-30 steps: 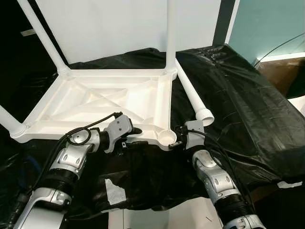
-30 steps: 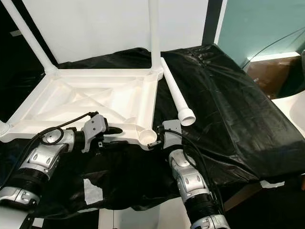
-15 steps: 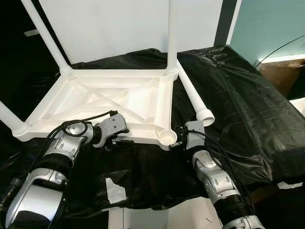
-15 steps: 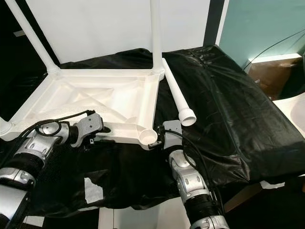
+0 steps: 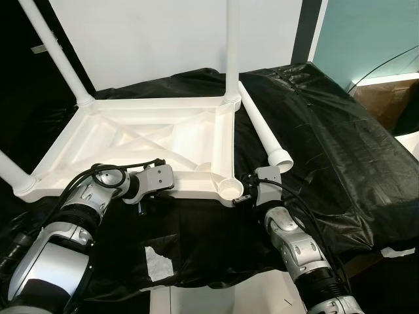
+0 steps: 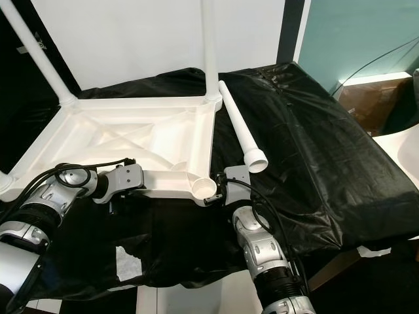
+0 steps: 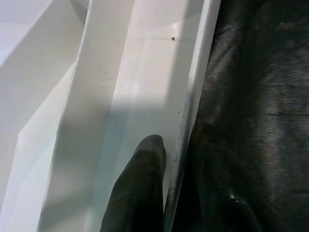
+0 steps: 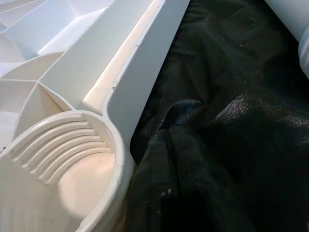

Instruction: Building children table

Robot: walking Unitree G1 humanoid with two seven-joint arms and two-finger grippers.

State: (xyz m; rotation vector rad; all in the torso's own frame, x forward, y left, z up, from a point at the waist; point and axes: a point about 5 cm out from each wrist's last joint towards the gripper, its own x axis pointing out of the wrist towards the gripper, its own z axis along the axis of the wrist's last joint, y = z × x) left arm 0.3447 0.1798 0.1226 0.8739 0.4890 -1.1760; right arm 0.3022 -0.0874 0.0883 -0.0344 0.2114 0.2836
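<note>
**A:** Left gripper (image 5: 154, 190) sits at the near edge of the upturned white plastic tabletop (image 5: 141, 140), wrist housing over the rim. How wide are its fingers?

**B:** From the head camera I cannot tell; they are hidden under the housing. The tabletop lies underside-up on the black plastic sheet (image 5: 327, 131) covering the work surface. Three white tube legs stand in their corners; the near-right ribbed corner socket (image 5: 230, 189) is empty. A loose white tube leg (image 5: 262, 131) lies on the sheet just beside the tabletop's right edge. The right gripper (image 5: 247, 196) rests close to that socket.

**A:** And the left wrist view?

**B:** One black finger (image 7: 137, 193) lies inside the tabletop's rim channel against the edge wall. The other finger is just outside the rim, so a clamp on the rim looks likely but unproven.

**A:** Right wrist view?

**B:** It looks onto the empty socket (image 8: 63, 159) and crumpled sheet; its own fingers are visible close together, so its opening is small.

**A:** So the step?

**B:** Steadying the top for the fourth leg, I judge. Next, the right gripper must take the loose leg, stand it upright over the socket and press it in.
</note>
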